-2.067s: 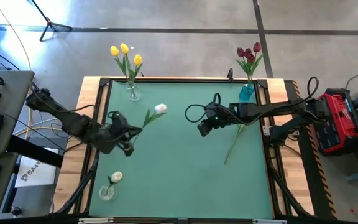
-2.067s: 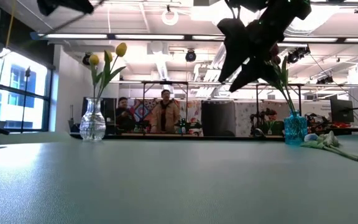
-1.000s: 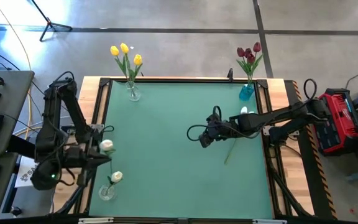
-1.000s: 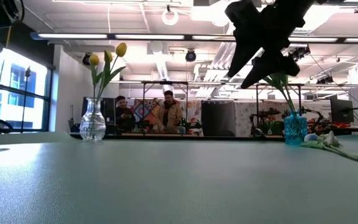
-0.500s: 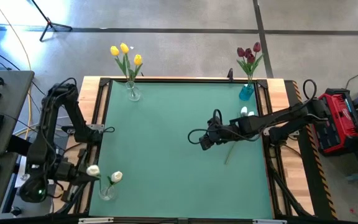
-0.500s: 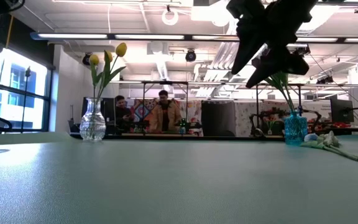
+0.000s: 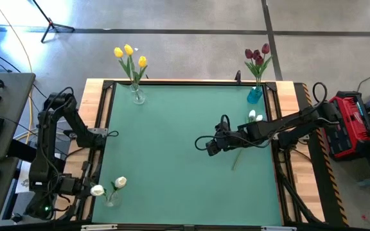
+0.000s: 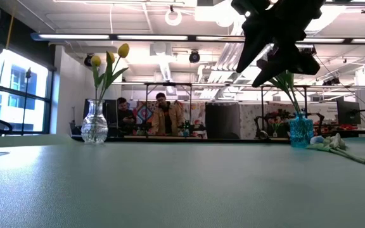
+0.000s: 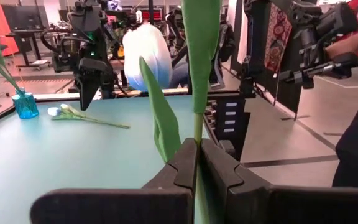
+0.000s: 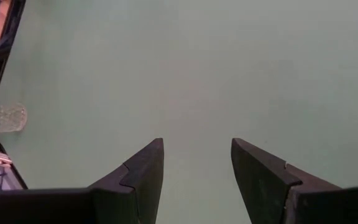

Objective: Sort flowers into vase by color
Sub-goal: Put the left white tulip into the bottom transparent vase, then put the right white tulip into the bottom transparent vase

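Stem of white tulip (image 9: 145, 59) pinched in left gripper (image 9: 197, 163), lower stem hidden; right gripper (image 10: 196, 163) gapes empty mid-frame.

Bright, even overhead light on the green table (image 7: 185, 160), shadows faint; ceiling strip lights (image 8: 138, 37) glare in the low view, silhouetting the arm; the white tulip head (image 9: 145, 57) sits close and soft, slightly blown out.
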`<act>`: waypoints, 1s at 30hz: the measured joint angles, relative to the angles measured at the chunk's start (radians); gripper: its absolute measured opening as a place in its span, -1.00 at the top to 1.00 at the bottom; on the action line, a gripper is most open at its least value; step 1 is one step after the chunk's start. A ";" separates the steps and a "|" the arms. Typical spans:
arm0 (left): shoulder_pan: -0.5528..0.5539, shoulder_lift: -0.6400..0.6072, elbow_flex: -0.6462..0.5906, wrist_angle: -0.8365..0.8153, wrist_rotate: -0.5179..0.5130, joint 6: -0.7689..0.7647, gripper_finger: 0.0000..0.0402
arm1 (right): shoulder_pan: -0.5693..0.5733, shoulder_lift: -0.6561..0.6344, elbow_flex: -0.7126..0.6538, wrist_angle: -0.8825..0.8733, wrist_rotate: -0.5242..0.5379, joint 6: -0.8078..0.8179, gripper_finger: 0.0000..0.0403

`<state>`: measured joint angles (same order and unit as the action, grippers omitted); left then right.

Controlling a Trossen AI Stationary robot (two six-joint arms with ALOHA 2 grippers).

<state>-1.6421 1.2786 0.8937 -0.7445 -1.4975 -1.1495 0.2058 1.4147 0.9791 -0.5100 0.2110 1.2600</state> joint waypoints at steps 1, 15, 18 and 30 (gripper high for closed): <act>0.000 0.003 -0.004 0.001 0.002 0.000 1.00 | 0.000 0.000 0.000 0.005 -0.001 0.000 0.12; 0.001 0.005 -0.054 0.004 0.009 -0.036 0.99 | 0.026 0.000 0.000 0.043 -0.009 0.041 0.12; 0.010 0.004 -0.054 0.005 0.046 -0.099 0.95 | 0.026 0.000 0.000 0.043 -0.009 0.042 0.12; 0.026 0.000 -0.055 0.001 0.127 -0.315 0.64 | 0.024 0.000 0.000 0.044 0.013 0.042 0.12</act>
<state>-1.6165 1.2789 0.8391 -0.7433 -1.3701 -1.4643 0.2295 1.4143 0.9791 -0.4660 0.2238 1.3018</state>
